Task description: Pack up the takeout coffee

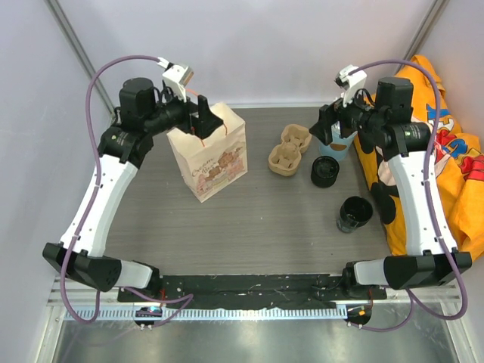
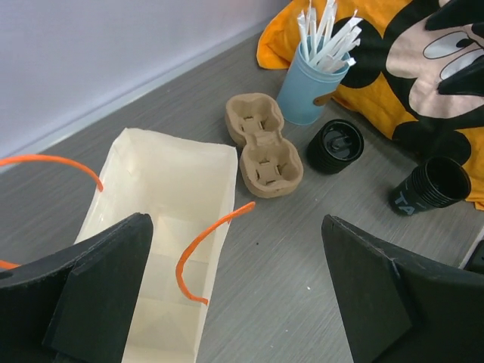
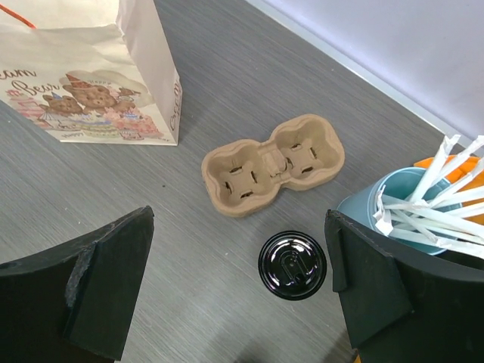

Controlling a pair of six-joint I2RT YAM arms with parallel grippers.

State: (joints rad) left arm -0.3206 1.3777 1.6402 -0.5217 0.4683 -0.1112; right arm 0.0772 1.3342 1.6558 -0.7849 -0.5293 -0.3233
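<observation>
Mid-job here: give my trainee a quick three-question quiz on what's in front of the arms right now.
1. True or false: the cardboard carrier has a cup in one of its wells.
2. What does the left gripper hover over? A) paper bag B) blue straw cup C) orange cloth
3. How many black cups are on the table?

Key
1. False; both wells are empty.
2. A.
3. Two: the lidded black cup beside the carrier, and the open black cup nearer the arm bases.
</observation>
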